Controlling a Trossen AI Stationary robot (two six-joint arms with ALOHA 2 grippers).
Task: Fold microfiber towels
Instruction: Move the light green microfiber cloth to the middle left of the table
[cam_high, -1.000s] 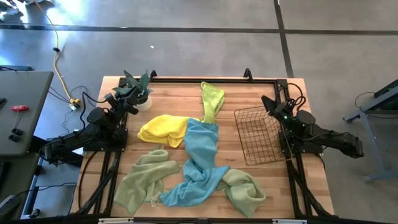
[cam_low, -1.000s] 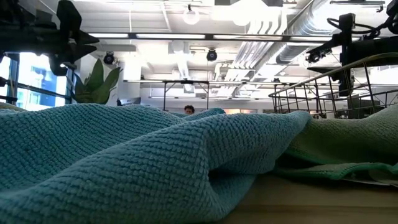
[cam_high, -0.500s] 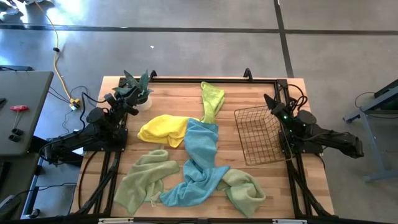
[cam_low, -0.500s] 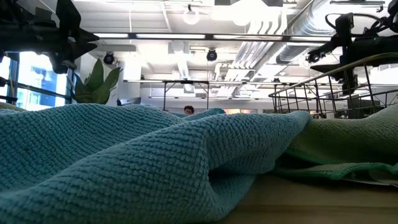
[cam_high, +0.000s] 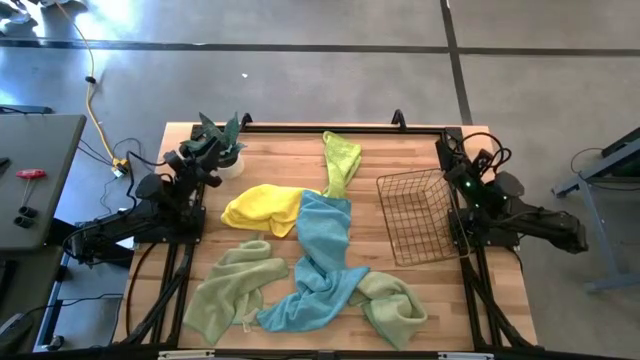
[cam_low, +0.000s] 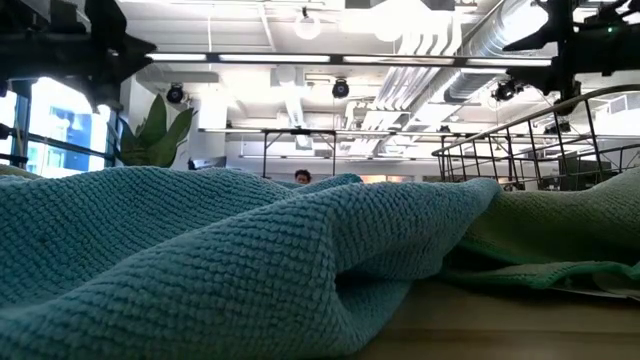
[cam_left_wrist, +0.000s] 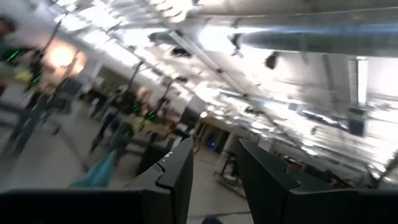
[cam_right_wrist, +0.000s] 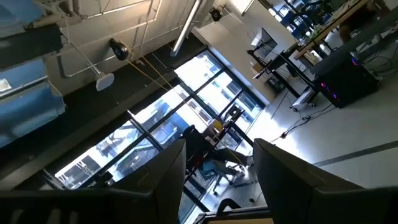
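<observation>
1. Left gripper (cam_left_wrist: 214, 171) first: its two dark fingers stand apart with open air between them, gripping nothing, aimed up at the ceiling lights.
2. Right gripper (cam_right_wrist: 217, 168): fingers also parted and empty, pointed at windows and rafters.
3. Pulling out to the high view, the left arm sits at frame left beside the potted plant (cam_high: 218, 138); the right arm sits at frame right, just past the copper wire basket (cam_high: 415, 214).
4. The towels sprawl mid-table, all unfolded: yellow towel (cam_high: 262, 209) left of centre, light blue towel (cam_high: 318, 255) running down the middle, lime towel (cam_high: 340, 160) at the top, pale green towels (cam_high: 230, 290) lower left and lower right.
5. My read: folding hasn't started. Next move calls for tipping a gripper down onto a towel edge.
</observation>
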